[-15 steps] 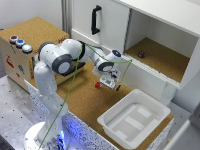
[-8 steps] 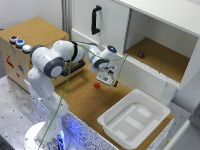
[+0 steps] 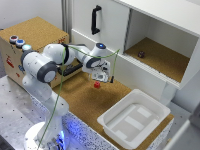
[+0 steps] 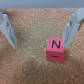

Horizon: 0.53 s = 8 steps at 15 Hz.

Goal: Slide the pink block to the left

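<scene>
Jaws are spread wide and empty, gripper (image 3: 103,76) hovering over the cork desk (image 3: 85,102). The pink block (image 4: 55,49) sits near one finger, off-centre. I'd drop low, then nudge it sideways with a finger, no squeezing needed.

Small pink block (image 4: 55,49), letter N on top, flat on cork surface

Both views are soft and low in detail. The exterior view is evenly and brightly lit, with pale glare on the white cabinet (image 3: 112,22) and a blue glow at the robot's base (image 3: 60,137). In the wrist view the pink block (image 4: 54,49) casts a faint shadow (edges slightly blurred) on the cork (image 4: 30,60).
</scene>
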{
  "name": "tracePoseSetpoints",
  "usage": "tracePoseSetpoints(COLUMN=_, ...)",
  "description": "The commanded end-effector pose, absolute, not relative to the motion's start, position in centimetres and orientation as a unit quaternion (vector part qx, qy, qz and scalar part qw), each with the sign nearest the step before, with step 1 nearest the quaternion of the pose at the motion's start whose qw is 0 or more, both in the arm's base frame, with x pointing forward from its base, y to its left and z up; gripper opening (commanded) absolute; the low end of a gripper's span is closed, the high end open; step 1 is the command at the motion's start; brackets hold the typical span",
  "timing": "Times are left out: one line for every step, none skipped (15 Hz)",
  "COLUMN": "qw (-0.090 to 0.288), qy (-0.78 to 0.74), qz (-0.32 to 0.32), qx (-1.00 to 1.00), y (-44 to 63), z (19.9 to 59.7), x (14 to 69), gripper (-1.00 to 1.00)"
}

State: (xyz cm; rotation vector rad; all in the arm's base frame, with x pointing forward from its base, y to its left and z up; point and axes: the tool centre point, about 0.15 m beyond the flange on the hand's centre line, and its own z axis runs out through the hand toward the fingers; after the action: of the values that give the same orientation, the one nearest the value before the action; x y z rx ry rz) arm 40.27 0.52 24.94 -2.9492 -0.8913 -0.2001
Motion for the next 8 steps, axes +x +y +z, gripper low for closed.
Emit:
tracePoseSetpoints(qw=-0.020, qy=-0.293, qz=-0.098, qx=-0.951, y=-0.3, z=23.0, x=41.5, gripper=1.00)
tracePoseSetpoints(qw=-0.020, qy=-0.292, qz=-0.105, qx=-0.950, y=-1.0, z=23.3, x=42.0, gripper=1.00)
tracePoseSetpoints(qw=-0.021, qy=-0.296, qz=-0.101, qx=-0.950, y=-1.4, z=23.2, x=42.3, gripper=1.00)
tracePoseSetpoints(qw=-0.027, qy=-0.301, qz=-0.096, qx=-0.948, y=-1.8, z=22.9, x=42.6, gripper=1.00)
tracePoseSetpoints(qw=-0.030, qy=-0.305, qz=-0.089, qx=-0.948, y=-1.9, z=22.3, x=42.8, gripper=1.00)
tracePoseSetpoints(qw=-0.027, qy=-0.309, qz=-0.081, qx=-0.947, y=-1.8, z=21.7, x=42.8, gripper=1.00)
tracePoseSetpoints(qw=-0.027, qy=-0.308, qz=-0.074, qx=-0.948, y=-1.7, z=21.1, x=42.9, gripper=1.00)
tracePoseSetpoints(qw=-0.027, qy=-0.305, qz=-0.073, qx=-0.949, y=-1.4, z=20.8, x=43.1, gripper=1.00)
